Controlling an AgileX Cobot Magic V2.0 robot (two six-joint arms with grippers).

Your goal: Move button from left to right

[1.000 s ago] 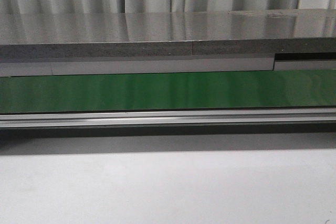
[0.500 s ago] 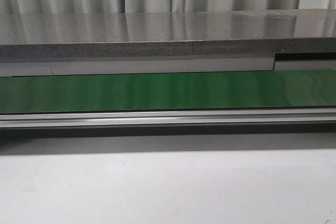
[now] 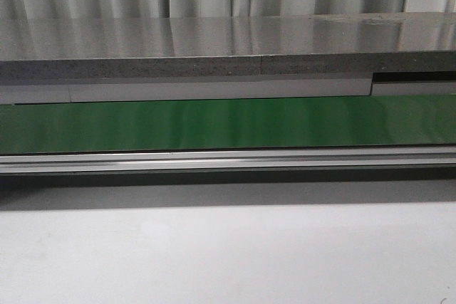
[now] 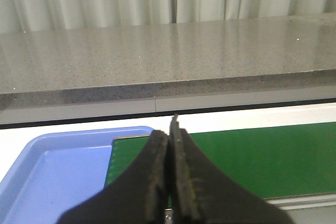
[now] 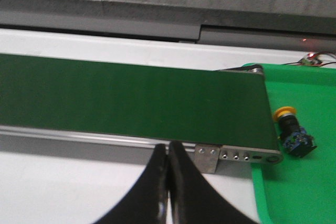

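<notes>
The button, black-bodied with a round yellow head, lies on its side in a green tray just past the end of the green conveyor belt; it shows only in the right wrist view. My right gripper is shut with nothing between its fingers, over the white table in front of the belt's rail, well apart from the button. My left gripper is also shut and empty, above the other end of the belt beside a blue tray. Neither gripper appears in the front view.
The green belt runs across the front view behind an aluminium rail, with a grey stone counter and curtains behind. White table lies in front. A metal bracket with screws sits at the belt's end.
</notes>
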